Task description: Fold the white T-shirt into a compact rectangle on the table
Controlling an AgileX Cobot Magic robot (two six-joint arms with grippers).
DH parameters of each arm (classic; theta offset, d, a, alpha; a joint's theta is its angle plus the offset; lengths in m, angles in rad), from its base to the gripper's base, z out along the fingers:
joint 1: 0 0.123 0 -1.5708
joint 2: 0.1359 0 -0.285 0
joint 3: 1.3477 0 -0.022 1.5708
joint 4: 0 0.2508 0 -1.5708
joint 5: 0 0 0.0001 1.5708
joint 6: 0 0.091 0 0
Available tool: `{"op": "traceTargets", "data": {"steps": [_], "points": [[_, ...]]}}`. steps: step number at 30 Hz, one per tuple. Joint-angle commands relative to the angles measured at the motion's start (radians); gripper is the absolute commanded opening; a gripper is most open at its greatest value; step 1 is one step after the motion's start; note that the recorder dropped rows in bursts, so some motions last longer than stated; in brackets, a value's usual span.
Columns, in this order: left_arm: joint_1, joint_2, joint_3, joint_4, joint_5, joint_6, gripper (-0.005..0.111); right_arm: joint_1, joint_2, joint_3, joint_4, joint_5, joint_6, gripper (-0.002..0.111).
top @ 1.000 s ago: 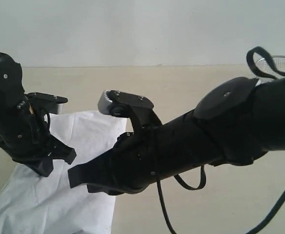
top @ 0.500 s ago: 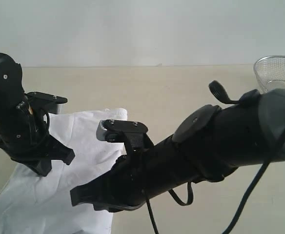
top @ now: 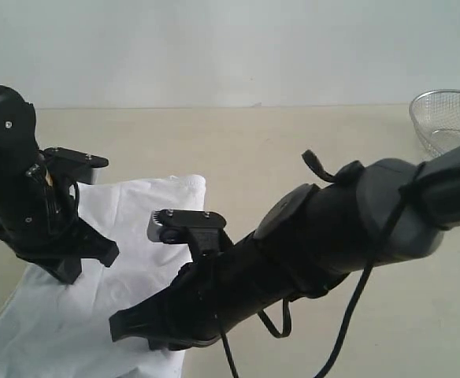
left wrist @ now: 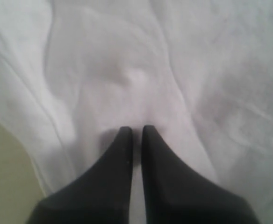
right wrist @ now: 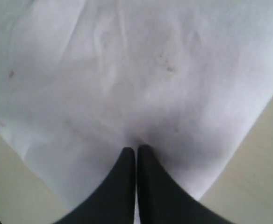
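Note:
The white T-shirt [top: 139, 209] lies plain side up at the near left of the table [top: 293, 150], with no lettering or neck tag showing. My left gripper [top: 66, 274] stands over the shirt's left part. In the left wrist view the left gripper [left wrist: 136, 128] is shut, its tips above wrinkled cloth [left wrist: 127, 56] near a hem, with table [left wrist: 1, 163] beside it. My right arm reaches across the middle, and its gripper [top: 121, 327] sits low over the shirt's near right part. The right gripper [right wrist: 136, 148] is shut, tips above smoother cloth [right wrist: 127, 70] near the shirt's edge.
A round silver wire-mesh basket [top: 448, 116] stands at the far right of the table. Bare table [right wrist: 262, 154] lies just past the shirt's edge by the right gripper. A pale wall rises behind the table's far edge.
My right arm has swung lower, carrying its gripper down toward the shirt. The basket, half hidden before, now shows. Left arm and shirt outline look unchanged.

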Motion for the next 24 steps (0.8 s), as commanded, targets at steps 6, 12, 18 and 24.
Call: {"op": "traceTargets", "data": {"steps": [6,12,18,24], "points": [[0.002,0.001,-0.003,0.038,-0.001,0.002,0.005,0.004,0.038,-0.004,-0.019,-0.007,-0.015,0.0],[0.002,0.001,-0.003,0.097,0.008,-0.039,0.005,0.002,0.024,-0.004,-0.019,0.024,-0.015,0.0],[0.002,0.001,-0.003,0.129,0.012,-0.06,0.005,-0.002,-0.056,-0.004,-0.047,0.02,-0.024,0.0],[0.002,-0.02,-0.003,0.125,0.046,-0.06,0.005,-0.074,-0.148,-0.004,-0.104,0.054,0.005,0.026]]}}
